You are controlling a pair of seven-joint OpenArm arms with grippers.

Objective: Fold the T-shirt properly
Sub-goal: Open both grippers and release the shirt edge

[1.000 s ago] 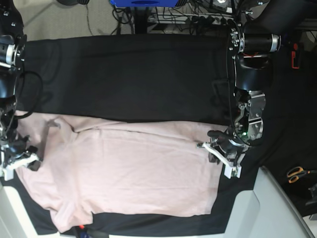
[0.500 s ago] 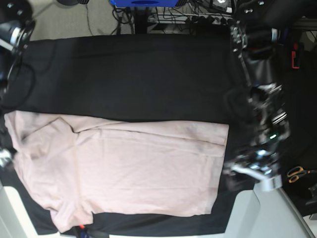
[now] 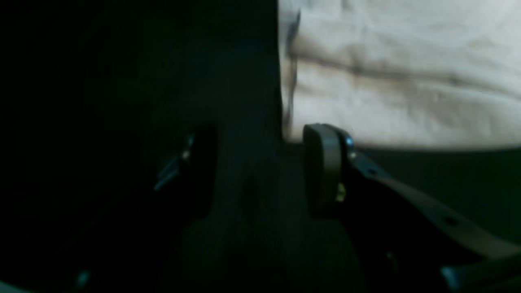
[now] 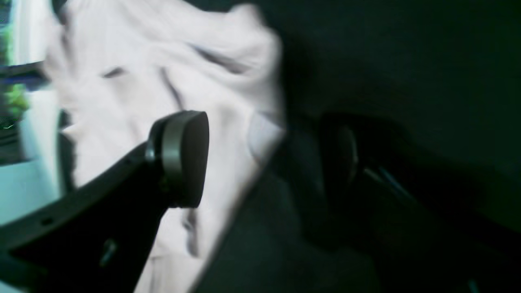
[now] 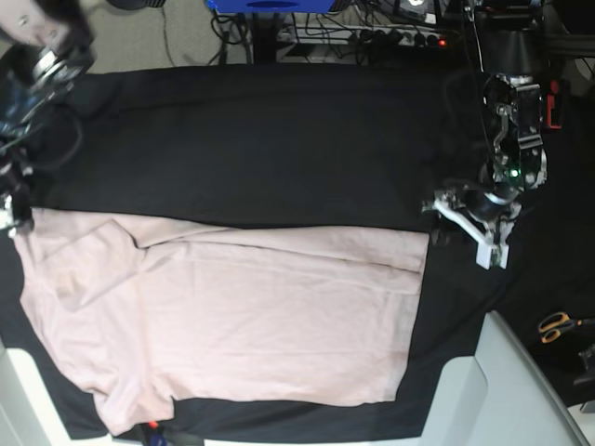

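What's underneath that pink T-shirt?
The T-shirt lies on a large black cloth, which shows all around it. Whatever lies beneath the shirt's middle is covered.

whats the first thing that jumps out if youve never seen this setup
The pale pink T-shirt stands out, spread flat across the near half of the black cloth in the base view. Next, the left gripper hangs with jaws apart just off the shirt's far right corner, holding nothing. The right gripper is also open, straddling the shirt's edge in its wrist view.
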